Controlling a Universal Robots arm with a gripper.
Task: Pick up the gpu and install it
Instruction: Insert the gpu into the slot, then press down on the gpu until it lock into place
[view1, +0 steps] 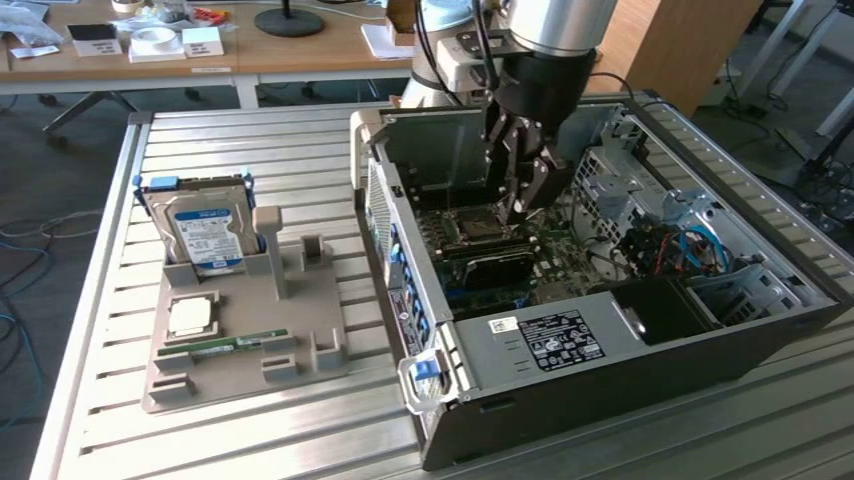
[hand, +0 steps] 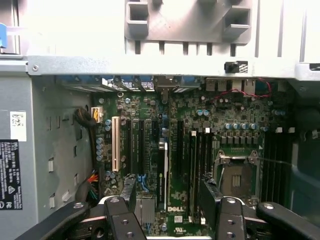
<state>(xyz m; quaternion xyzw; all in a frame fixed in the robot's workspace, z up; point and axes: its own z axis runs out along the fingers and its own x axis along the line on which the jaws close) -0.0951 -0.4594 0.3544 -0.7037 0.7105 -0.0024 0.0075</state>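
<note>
Hand (view1: 523, 205) fingers apart (holding nothing) above the motherboard (hand: 200, 150); gpu (hand: 162, 175) seated upright in its slot.

Bright, even daylight across the slatted metal table (view1: 240, 420) in the exterior view; soft shadows only, deepest inside the open computer case (view1: 601, 290). Mild glare on the case's metal rim. Wrist view split: grey holder (hand: 190, 20) beyond the case wall washed out near white, motherboard (hand: 190, 150) below dim and slightly soft, grainy in dark corners.
</note>
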